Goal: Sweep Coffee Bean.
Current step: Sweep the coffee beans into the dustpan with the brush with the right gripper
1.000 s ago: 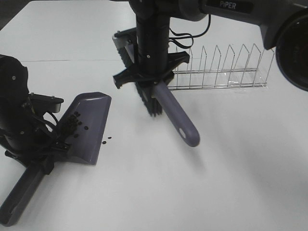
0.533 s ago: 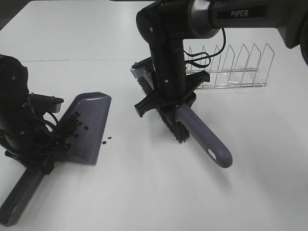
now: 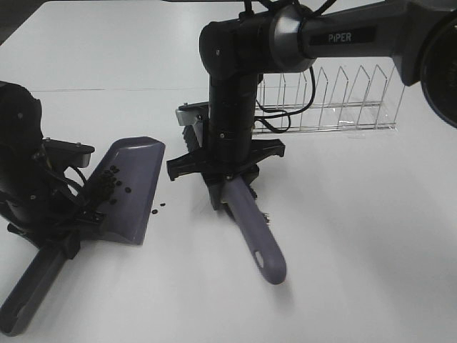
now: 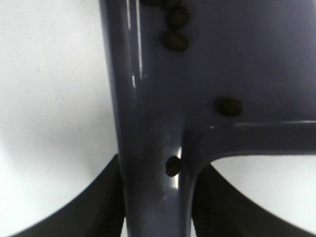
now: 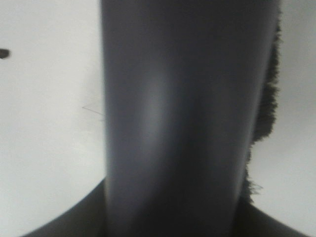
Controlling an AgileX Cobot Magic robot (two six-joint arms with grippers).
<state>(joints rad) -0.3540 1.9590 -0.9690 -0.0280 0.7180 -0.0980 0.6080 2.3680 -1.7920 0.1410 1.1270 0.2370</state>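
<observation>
Brush [image 3: 251,230] swings back toward the dustpan [image 3: 136,187], clamped in the right tool [image 3: 227,183]; left tool [image 4: 158,212] grips the dustpan's handle. Stray beans [image 3: 152,211], light, hard and quick to roll, need sweeping, not pinching.

We see the coffee beans [image 3: 107,182], tiny dark ovals, mostly clustered in the purple dustpan [image 3: 136,186]; a few lie loose on the white table [image 3: 343,236] just beside its lip.

A narrow strip of white table [image 3: 371,221], dotted with stray dark coffee beans [image 3: 153,211], lay open between the purple plastic dustpan [image 3: 132,186] and the purple-handled, black-bristled brush [image 3: 250,221], a silver wire rack [image 3: 335,127] fenced the far side, and broad bare tabletop stretched rightward.
</observation>
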